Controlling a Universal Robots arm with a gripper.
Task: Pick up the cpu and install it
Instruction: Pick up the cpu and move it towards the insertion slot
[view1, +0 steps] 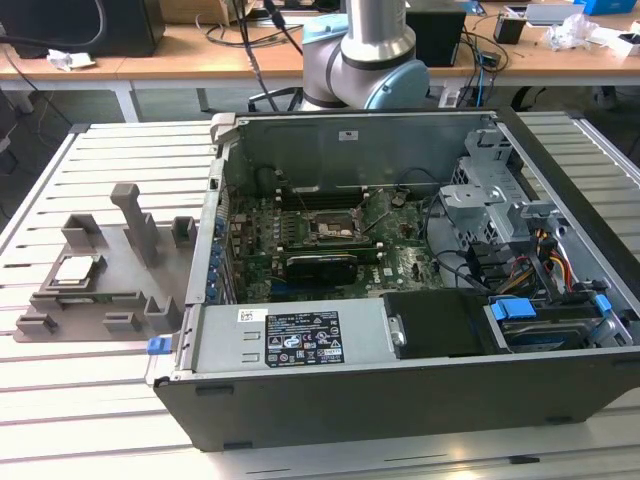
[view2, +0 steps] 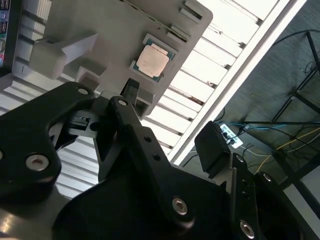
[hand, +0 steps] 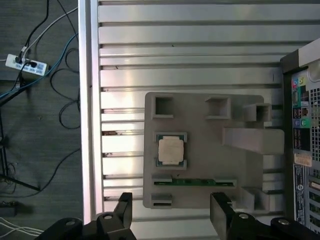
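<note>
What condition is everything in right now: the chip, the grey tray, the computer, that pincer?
cpu: lying flat in its pocket on the grey tray, not gripped.
grey tray: resting on the slatted table beside the computer case.
computer case: lying on its side, open, motherboard exposed.
pincer: open, empty, near the grey tray's edge.

Slatted metal table (view1: 90, 420) with a grey fixture tray (view1: 125, 262) beside an open computer case (view1: 400, 400)

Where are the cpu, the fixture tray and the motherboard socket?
cpu (hand: 170, 150): first wrist view, middle of its metal top.
grey fixture tray (hand: 210, 165): first wrist view, bare flat surface beside the cpu.
motherboard socket (view1: 331, 228): exterior view, middle of the socket.
</note>
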